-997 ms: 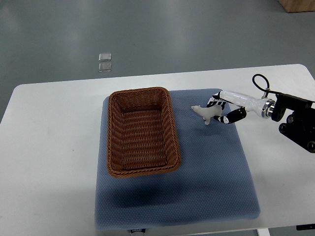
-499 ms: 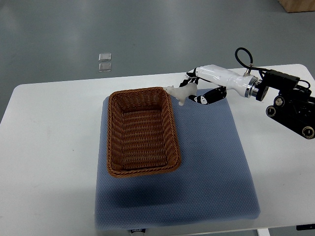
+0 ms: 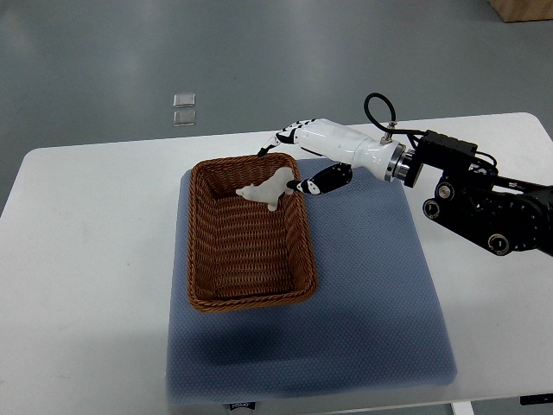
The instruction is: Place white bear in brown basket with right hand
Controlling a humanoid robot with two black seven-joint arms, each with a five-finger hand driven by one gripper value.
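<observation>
Now white bear (image 3: pixel 267 189) let go by right hand (image 3: pixel 298 160) into brown basket (image 3: pixel 248 234)

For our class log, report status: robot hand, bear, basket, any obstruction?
Right robot hand open, letting go of white bear. Bear let go into far end of brown basket. Nothing in the way. Left hand not in view.

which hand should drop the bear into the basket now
Right. The right hand is already letting the bear go into the basket. No left arm is in view.
</observation>
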